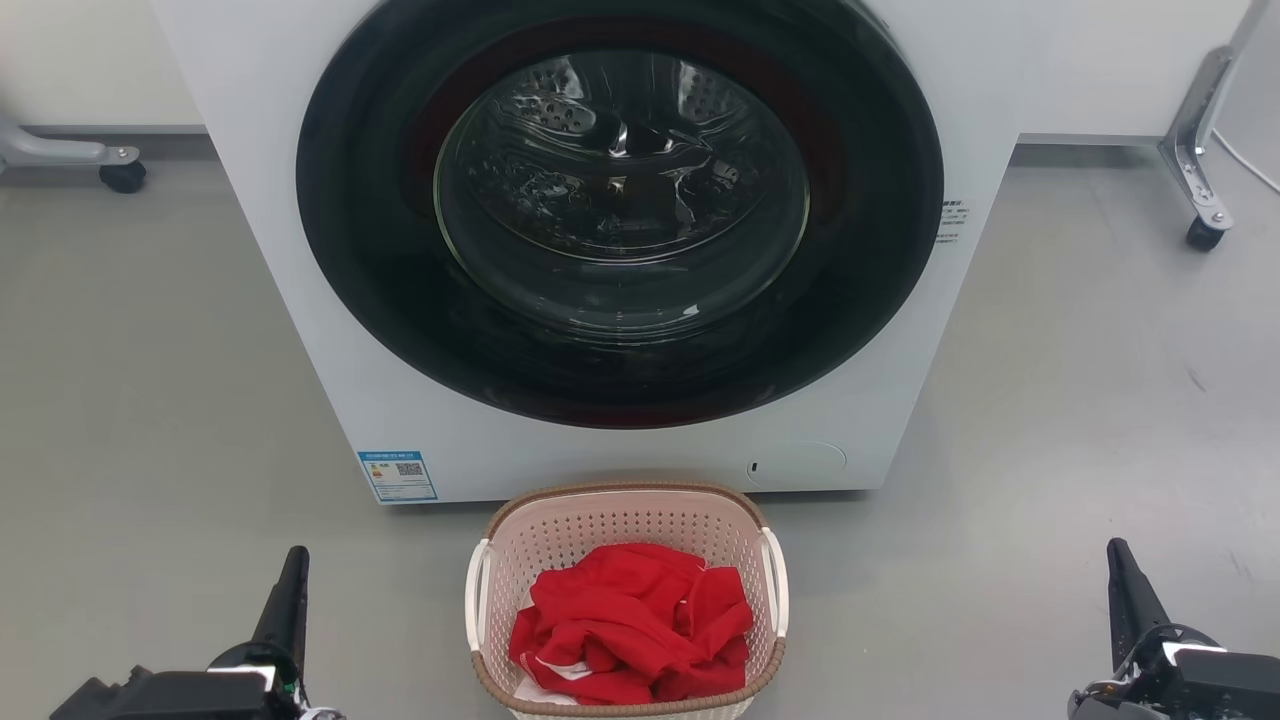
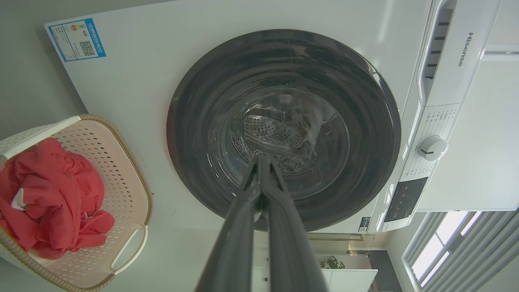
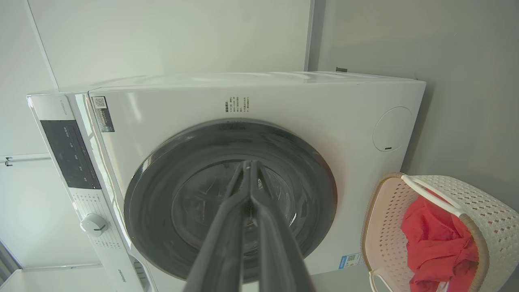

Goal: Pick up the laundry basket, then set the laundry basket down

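Observation:
The laundry basket (image 1: 620, 515) stands on the grey floor just in front of the washing machine, pale pink and perforated, with a brown rim and white side handles; red cloth (image 1: 630, 625) lies in it. In the left wrist view the laundry basket (image 2: 121, 170) is at the left edge, and in the right wrist view the laundry basket (image 3: 383, 227) is at the lower right. My left gripper (image 1: 292, 570) is well to the basket's left, shut and empty; its tips meet in the left wrist view (image 2: 261, 160). My right gripper (image 1: 1120, 560) is far to the basket's right, also shut and empty (image 3: 248, 164).
The white washing machine (image 1: 300, 300) with its dark round door (image 1: 620, 210) stands close behind the basket. Wheeled metal legs stand at the back left (image 1: 120, 175) and back right (image 1: 1205, 230). Grey floor (image 1: 150, 400) stretches on both sides of the basket.

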